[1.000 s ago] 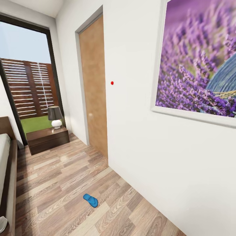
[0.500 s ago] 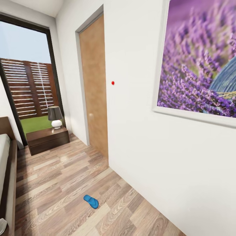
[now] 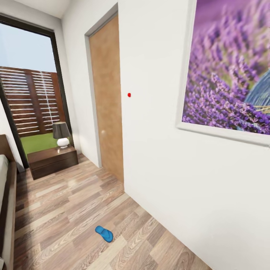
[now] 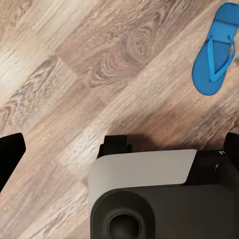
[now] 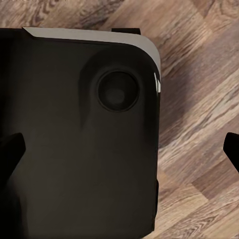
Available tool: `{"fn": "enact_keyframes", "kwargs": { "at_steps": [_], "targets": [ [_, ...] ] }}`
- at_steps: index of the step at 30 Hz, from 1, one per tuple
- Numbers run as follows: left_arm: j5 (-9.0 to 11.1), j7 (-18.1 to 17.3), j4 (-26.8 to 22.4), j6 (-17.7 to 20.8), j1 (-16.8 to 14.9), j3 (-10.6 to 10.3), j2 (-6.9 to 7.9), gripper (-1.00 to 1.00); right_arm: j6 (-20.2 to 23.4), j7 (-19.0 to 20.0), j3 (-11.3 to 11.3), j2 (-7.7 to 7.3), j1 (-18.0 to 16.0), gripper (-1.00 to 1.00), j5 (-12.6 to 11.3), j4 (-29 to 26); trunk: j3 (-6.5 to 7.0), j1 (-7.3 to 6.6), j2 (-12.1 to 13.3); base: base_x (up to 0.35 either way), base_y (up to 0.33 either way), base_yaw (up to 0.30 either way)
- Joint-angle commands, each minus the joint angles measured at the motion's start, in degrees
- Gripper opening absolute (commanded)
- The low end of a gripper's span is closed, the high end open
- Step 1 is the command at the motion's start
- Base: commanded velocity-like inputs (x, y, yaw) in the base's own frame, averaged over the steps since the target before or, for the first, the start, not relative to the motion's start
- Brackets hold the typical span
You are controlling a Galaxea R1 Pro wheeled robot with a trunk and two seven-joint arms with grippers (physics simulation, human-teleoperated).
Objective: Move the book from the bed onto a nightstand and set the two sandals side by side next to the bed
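- At the left edge of the head view, the bed [image 3: 7, 210] shows as a dark wooden frame with a strip of pale mattress.
- Beyond it, by the window, stands a nightstand [image 3: 52, 161] with a small lamp [image 3: 61, 135] on its top; free surface remains beside the lamp.
- Centre floor: one blue sandal [image 3: 104, 234] lies flat on the wood planks [image 3: 67, 210], well apart from the bed and nearer the white wall.
- Left wrist view: sandal [image 4: 215, 50] sole-down, strap up, with the robot's base [image 4: 149, 194] below the camera.
- Handling judgement: light, flexible, probably foam or rubber; not fragile. Best hold is across the sole edge or the raised strap.
- Left jaws appear spread, tips at opposite edges of the view.
- Right jaws likewise appear spread.
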Motion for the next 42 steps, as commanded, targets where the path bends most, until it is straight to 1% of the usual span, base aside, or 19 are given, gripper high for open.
{"fn": "enact_keyframes", "kwargs": {
  "at_steps": [1, 13, 28, 34, 42],
  "targets": [
    [-0.04, 0.02, -0.13, 0.3, 0.01, -0.05, 0.0, 1.0, -0.16, 0.01, 0.02, 0.0, -0.01, 1.0, -0.01, -0.01, -0.05, 0.0, -0.03, 0.018, 0.022, -0.16],
    [-0.05, 0.09, -0.07, 0.29, 0.01, -0.09, 0.06, 1.0, -0.17, 0.01, -0.02, -0.04, -0.01, 1.0, 0.02, -0.01, -0.05, 0.0, -0.03, 0.014, 0.063, -0.233],
    [-0.06, 0.11, -0.09, 0.24, 0.0, -0.13, 0.08, 1.0, -0.17, 0.01, -0.04, -0.05, -0.01, 1.0, 0.02, 0.0, -0.05, 0.0, -0.03, 0.003, 0.014, -0.272],
    [-0.06, 0.08, -0.07, 0.24, 0.0, -0.14, 0.08, 1.0, -0.17, 0.01, 0.01, -0.04, -0.01, 1.0, 0.02, -0.01, -0.05, 0.0, -0.03, 0.0, 0.003, -0.135],
    [-0.06, 0.09, -0.06, 0.24, 0.0, -0.14, 0.08, 1.0, -0.17, 0.01, 0.04, -0.01, -0.01, 1.0, 0.02, -0.01, -0.05, 0.0, -0.03, 0.0, 0.001, -0.052]
  ]
}}
